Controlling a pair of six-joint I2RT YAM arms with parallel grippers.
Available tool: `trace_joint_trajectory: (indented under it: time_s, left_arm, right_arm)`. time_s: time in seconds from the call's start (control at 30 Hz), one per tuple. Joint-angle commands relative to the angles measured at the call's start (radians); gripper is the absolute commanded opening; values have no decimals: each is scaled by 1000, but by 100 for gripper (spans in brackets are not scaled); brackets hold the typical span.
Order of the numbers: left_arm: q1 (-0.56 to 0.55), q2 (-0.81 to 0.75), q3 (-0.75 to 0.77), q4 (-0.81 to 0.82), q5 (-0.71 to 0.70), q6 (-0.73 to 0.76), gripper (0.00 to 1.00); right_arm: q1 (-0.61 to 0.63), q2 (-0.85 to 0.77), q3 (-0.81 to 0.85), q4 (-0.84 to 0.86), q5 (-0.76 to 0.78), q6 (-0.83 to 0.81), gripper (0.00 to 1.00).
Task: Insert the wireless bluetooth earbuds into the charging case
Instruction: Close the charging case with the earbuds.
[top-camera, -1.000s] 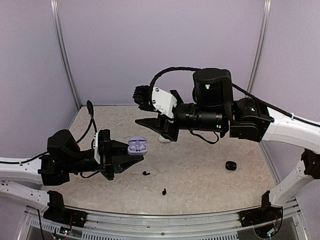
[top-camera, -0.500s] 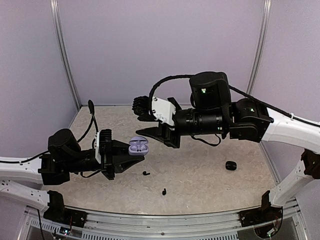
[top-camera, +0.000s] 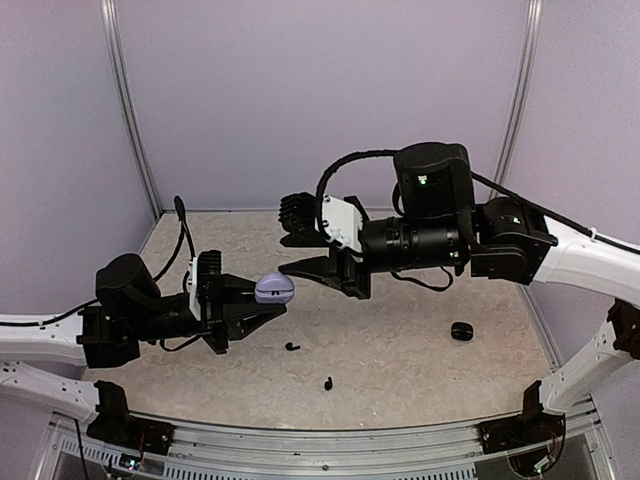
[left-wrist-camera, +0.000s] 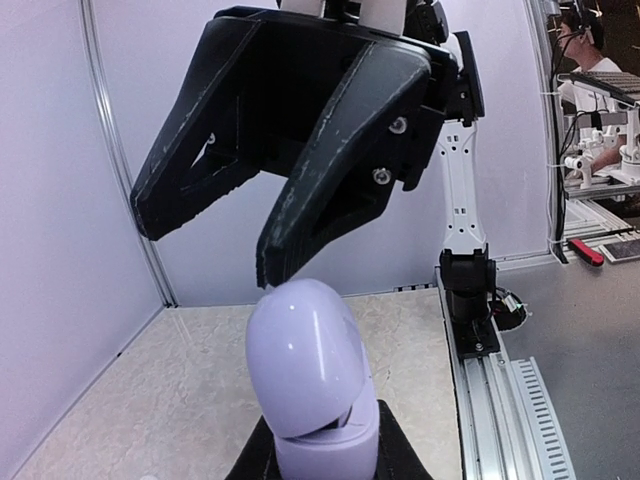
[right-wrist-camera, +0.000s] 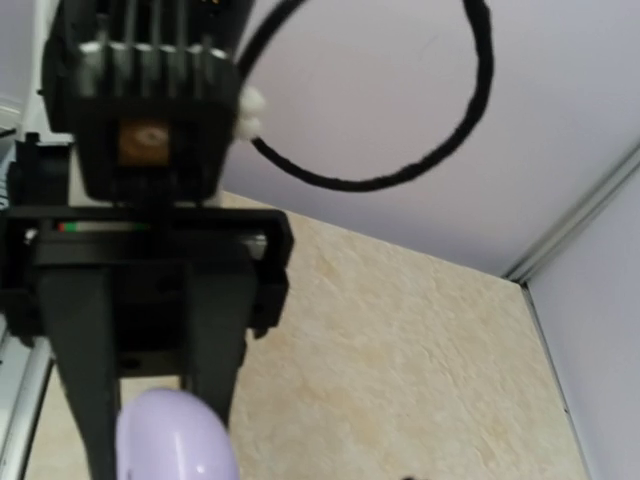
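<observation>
My left gripper (top-camera: 270, 302) is shut on a lavender charging case (top-camera: 274, 288) and holds it upright above the table. Its lid is down, with a thin gap left at the seam in the left wrist view (left-wrist-camera: 312, 385). My right gripper (top-camera: 290, 264) is open just above and to the right of the case. In the left wrist view one of its fingertips (left-wrist-camera: 268, 272) is at the top of the lid. Two black earbuds (top-camera: 292, 346) (top-camera: 328, 382) lie on the table in front. No lavender or white earbuds show.
A shut black case (top-camera: 461, 331) lies on the table at the right. The lavender case also shows at the bottom left of the right wrist view (right-wrist-camera: 175, 440), in front of the left arm. Walls close the table at the back and sides.
The lavender case's lid was open with earbuds showing inside; now it is down. My right gripper has moved a little right and lower, over the lid. The left gripper stayed nearly still.
</observation>
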Motion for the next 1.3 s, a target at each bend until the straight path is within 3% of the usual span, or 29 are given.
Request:
trace_joint_trajectory:
  time_s: [0.0, 0.9, 0.97, 1.03, 1.17, 1.27]
  left_arm:
    - [11, -15, 11, 50, -13, -18, 0]
    - [44, -10, 24, 62, -12, -91, 0]
    - [56, -2, 22, 64, 1, -113, 0]
    - [64, 4, 22, 62, 12, -139, 0]
    - [75, 14, 33, 50, 35, -180, 0]
    - [81, 36, 57, 30, 84, -263, 0]
  right_arm:
    - [3, -17, -18, -11, -69, 7, 36]
    - [4, 25, -91, -88, -94, 48, 29]
    - [3, 13, -99, -73, -88, 45, 33]
    - [3, -15, -121, -45, -72, 32, 45]
    - [3, -106, -199, 56, -27, -12, 58]
    - [5, -164, -276, 150, 15, -108, 67]
